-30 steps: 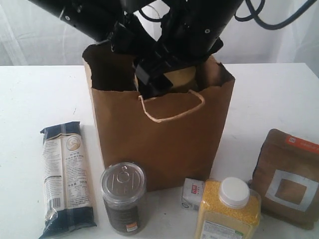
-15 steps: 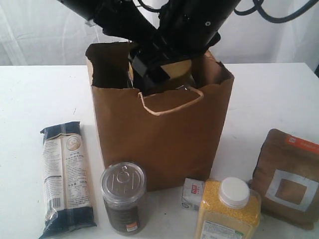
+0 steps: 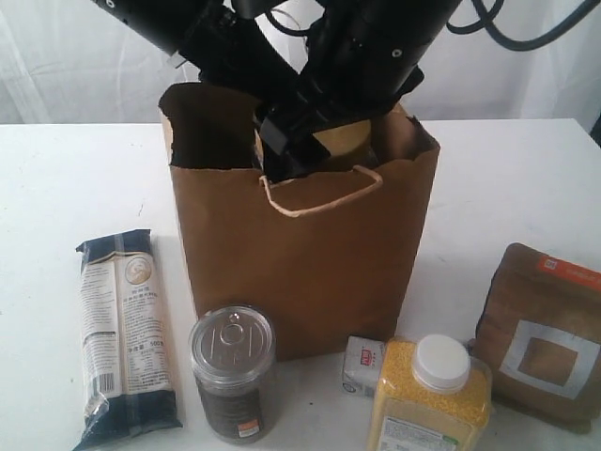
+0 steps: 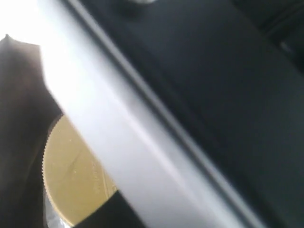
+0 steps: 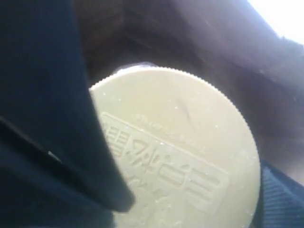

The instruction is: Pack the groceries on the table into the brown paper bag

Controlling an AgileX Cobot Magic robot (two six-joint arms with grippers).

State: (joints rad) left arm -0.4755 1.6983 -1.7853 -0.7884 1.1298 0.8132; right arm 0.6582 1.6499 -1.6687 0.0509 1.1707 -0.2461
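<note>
The right tool [image 3: 310, 141] is at the mouth of the brown paper bag [image 3: 300, 263]. Its fingers sit on both sides of the gold-lidded clear jar [image 3: 343, 146], and I think it is gripping it; the lid is up near the bag's rim, so the jar looks like it hangs in the air and is not set down yet. The left tool [image 3: 225, 66] is closed; it is mostly hidden behind the right arm, high above the bag mouth.

To do this well, I would bring the jar straight down and keep it standing up; let go only when it rests on the bag's bottom, or it may drop and tip; then come up straight, so the fingers do not catch the loop handle [image 3: 319, 193] or the rim.

Waiting on the table [image 3: 56, 169] in front of the bag are the long dark-blue noodle packet [image 3: 127, 329], silver pull-tab can [image 3: 233, 371], small white-blue packet [image 3: 362, 365], white-capped yellow-grain bottle [image 3: 434, 395] and brown windowed orange-labelled pouch [image 3: 543, 334].
</note>
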